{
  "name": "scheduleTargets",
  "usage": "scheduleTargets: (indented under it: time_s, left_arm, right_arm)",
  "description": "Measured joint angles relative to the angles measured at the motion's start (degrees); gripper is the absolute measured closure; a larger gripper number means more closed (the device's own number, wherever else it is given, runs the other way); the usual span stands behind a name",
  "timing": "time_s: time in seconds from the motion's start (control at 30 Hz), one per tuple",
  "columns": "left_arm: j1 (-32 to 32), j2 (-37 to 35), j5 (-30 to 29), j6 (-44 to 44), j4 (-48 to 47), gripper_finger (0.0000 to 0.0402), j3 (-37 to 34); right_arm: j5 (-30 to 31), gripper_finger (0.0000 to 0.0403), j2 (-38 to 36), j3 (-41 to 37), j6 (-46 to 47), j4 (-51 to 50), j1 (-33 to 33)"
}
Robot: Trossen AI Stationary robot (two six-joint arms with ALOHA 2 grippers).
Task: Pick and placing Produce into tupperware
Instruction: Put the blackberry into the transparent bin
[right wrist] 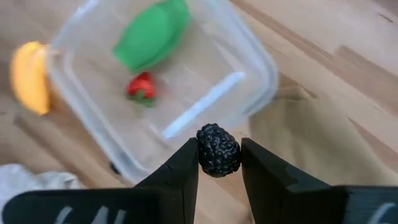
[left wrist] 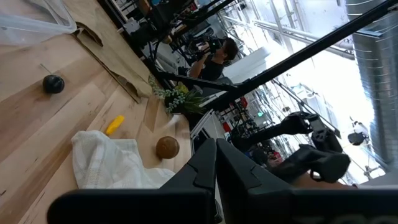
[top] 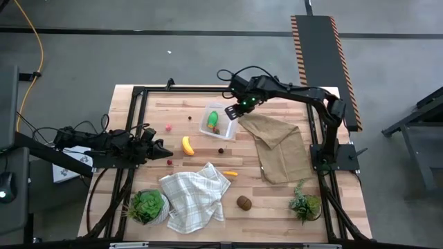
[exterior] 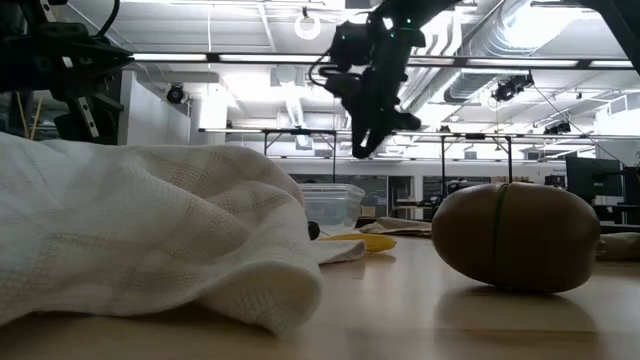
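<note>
Right wrist view: blackberry (right wrist: 218, 150) pinched between jaws above tupperware (right wrist: 249, 56).

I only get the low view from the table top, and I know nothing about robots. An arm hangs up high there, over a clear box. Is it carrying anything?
Observer: Yes. The right gripper pinches a dark blackberry between its jaws.
Operator: Is the box under it empty?
Observer: No. The tupperware already holds a green piece and a small red strawberry.
Operator: Is there another arm?
Observer: The left gripper waits over the table's left side, jaws shut, holding nothing.
Operator: Any fruit left out?
Observer: A yellow banana lies on the wood beside the tupperware.
</note>
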Motion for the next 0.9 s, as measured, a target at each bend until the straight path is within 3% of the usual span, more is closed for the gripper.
scheduleTargets:
  time_s: [0.53, 0.9]
  left_arm:
    - [-0.01, 0.0, 0.0, -0.17, 0.0, 0.0401, 0.0]
    - [-0.01, 0.0, 0.0, -0.61, 0.01, 0.0401, 0.0]
  right_arm:
    - [-5.19, 0.0311, 0.0, 0.97, -8.49, 10.59, 5.48]
    - [-4.58, 0.0311, 0.0, 0.93, -9.33, 12.19, 3.25]
